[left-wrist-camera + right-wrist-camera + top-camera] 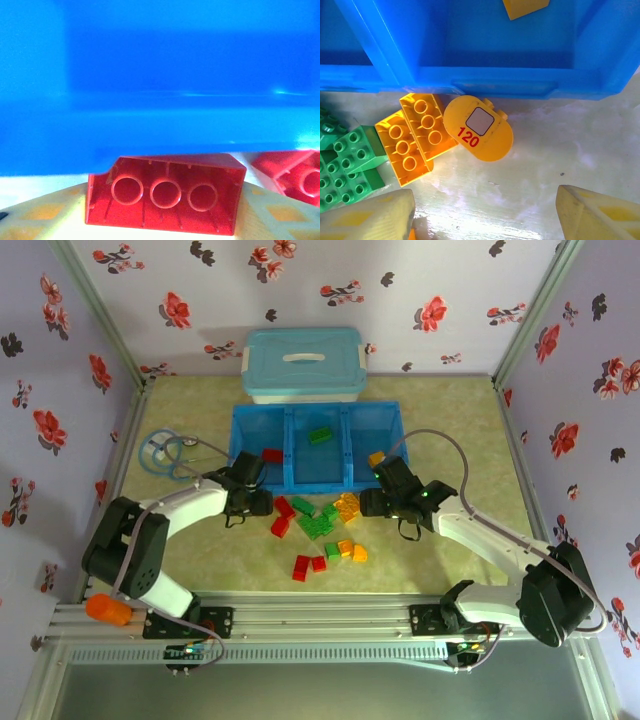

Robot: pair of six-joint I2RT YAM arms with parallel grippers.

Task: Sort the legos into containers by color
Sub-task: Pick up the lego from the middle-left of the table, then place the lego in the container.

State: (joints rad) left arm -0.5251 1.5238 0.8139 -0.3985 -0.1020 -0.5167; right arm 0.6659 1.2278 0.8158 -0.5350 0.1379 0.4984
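Legos (320,525) lie loose at six o'clock of the blue tray (300,487); left gripper (162,217) clasps a red brick (165,192); right gripper (485,215) stands released.

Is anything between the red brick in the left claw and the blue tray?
Only the tray's near wall: the red brick in the left gripper sits low before it, so it likely needs lifting over.
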